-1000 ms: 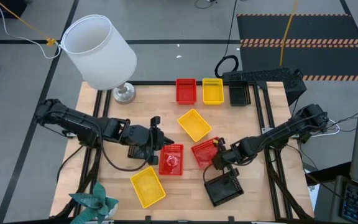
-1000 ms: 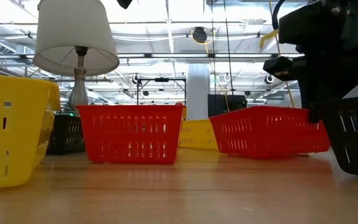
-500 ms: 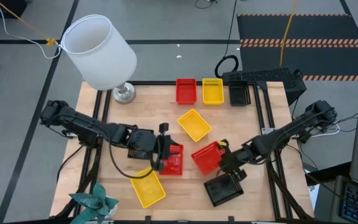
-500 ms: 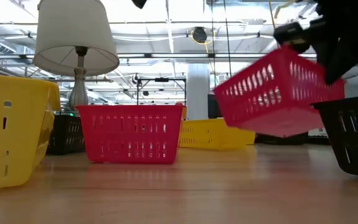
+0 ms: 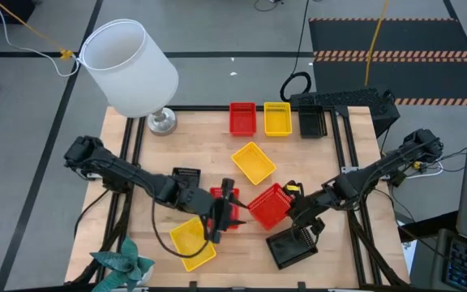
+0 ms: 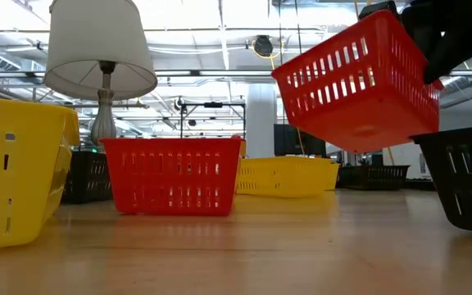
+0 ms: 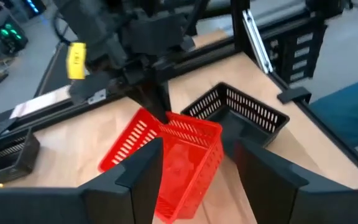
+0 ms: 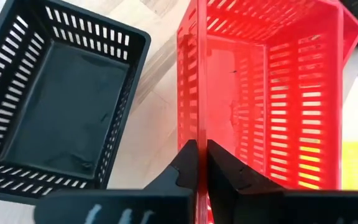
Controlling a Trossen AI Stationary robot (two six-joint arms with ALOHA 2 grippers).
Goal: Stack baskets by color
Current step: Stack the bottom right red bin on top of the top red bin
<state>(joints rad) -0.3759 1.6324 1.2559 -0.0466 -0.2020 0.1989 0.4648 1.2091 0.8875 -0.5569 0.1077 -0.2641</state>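
Red perforated plastic basket point(image 5: 268, 204): airborne, pinched by right pincer point(image 5: 292, 208); unstacked. Left pincer point(image 5: 222, 217) spread. Others scattered across counter point(image 5: 331, 170).

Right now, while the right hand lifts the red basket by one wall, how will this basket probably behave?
The red basket hangs tilted from the right hand, shut on one wall, so it may swing or turn. It holds its shape, so it is probably stiff. The slotted walls and empty inside suggest that it is light. The grip is thin, so it could slip.
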